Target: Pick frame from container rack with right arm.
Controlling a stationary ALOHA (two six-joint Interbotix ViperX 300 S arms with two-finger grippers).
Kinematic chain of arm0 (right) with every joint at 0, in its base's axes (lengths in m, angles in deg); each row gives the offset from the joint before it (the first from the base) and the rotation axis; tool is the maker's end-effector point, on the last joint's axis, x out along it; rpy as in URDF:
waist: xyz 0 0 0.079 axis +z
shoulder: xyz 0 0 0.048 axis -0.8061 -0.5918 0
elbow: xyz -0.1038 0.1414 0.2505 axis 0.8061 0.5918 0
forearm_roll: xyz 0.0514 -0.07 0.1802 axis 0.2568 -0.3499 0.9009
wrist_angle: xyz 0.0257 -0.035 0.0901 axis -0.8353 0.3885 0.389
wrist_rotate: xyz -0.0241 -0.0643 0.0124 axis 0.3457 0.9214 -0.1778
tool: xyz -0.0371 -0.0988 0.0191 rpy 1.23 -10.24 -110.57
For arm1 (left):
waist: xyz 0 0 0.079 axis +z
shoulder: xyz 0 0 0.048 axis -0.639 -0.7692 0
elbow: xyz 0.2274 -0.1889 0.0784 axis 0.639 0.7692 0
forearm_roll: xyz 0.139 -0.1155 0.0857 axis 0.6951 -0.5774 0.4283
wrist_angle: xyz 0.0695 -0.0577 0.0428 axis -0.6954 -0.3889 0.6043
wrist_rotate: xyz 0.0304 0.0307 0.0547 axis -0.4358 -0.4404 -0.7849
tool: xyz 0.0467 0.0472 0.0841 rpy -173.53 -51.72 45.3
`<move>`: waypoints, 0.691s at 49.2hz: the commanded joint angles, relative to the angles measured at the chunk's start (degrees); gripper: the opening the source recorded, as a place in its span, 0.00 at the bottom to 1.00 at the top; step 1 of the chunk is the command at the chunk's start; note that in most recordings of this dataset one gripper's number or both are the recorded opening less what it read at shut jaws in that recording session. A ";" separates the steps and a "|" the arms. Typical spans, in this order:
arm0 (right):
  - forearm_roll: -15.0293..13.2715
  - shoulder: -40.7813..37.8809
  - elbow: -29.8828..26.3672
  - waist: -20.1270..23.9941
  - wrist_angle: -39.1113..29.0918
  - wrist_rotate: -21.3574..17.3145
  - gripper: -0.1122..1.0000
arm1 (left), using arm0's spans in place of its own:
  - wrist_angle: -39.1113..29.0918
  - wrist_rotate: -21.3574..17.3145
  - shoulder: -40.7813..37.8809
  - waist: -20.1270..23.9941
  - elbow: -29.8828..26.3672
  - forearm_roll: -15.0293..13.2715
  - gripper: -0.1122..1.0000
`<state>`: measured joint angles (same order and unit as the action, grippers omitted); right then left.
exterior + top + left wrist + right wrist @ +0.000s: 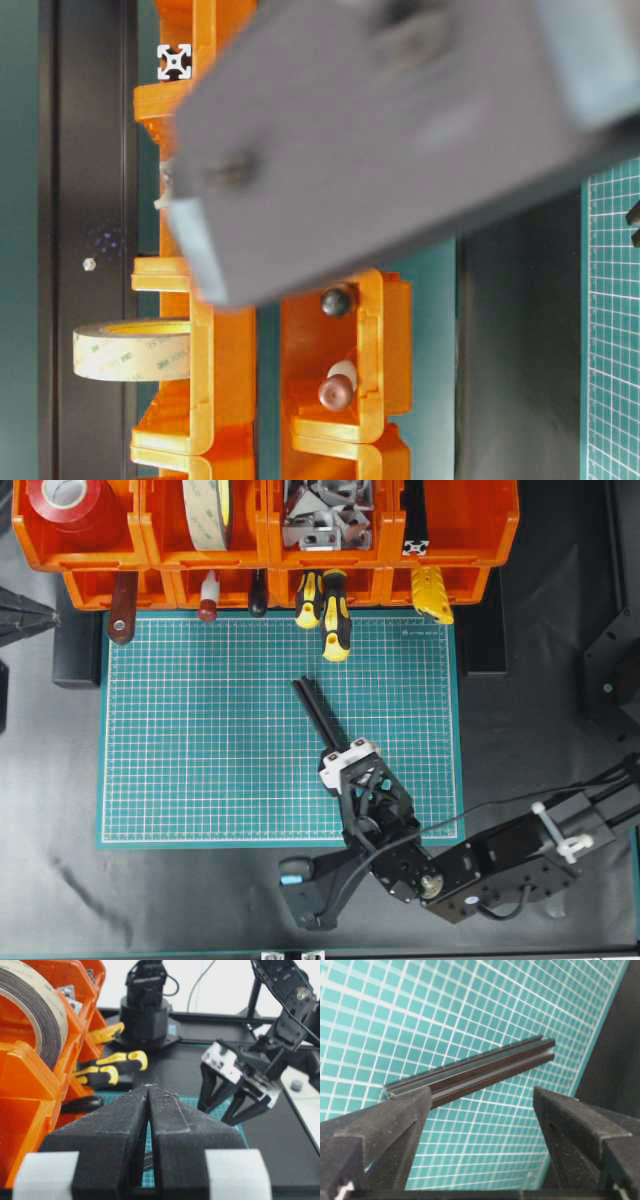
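Note:
A long black grooved frame [316, 712] lies flat on the green mat [200, 730], slanting from the middle toward the front right. In the right wrist view the frame [475, 1072] lies just ahead of my right gripper [482, 1097], which is open and empty, with its left finger over the bar's near end. The right gripper [338, 760] hangs over the bar's near end and also shows in the left wrist view [225, 1110]. Another black frame [415, 520] stands in the top right bin of the orange container rack [260, 555]. My left gripper [148, 1087] is shut and empty at the left edge [20, 615].
Yellow-and-black screwdrivers [335, 615] stick out of the lower bins onto the mat's back edge. The bins hold a red tape roll [65, 505], a beige tape roll [205, 510] and metal brackets [325, 515]. A yellow tool [432, 592] hangs at the rack's right.

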<state>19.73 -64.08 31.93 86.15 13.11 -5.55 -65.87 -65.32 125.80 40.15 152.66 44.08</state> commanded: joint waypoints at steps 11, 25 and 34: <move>-0.35 12.22 0.97 1.23 -1.67 -15.56 0.82 | -0.79 0.18 0.18 -0.09 -1.93 0.18 0.10; -2.20 25.93 8.00 1.93 2.64 -22.94 0.82 | -0.70 0.18 0.26 0.00 -1.93 0.18 0.10; -6.86 35.95 14.50 0.88 10.63 -30.41 0.82 | -0.70 0.18 0.70 0.00 -2.11 0.18 0.10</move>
<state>14.89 -33.32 44.50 87.73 19.97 -33.32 -66.93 -65.32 126.59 40.15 152.66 44.08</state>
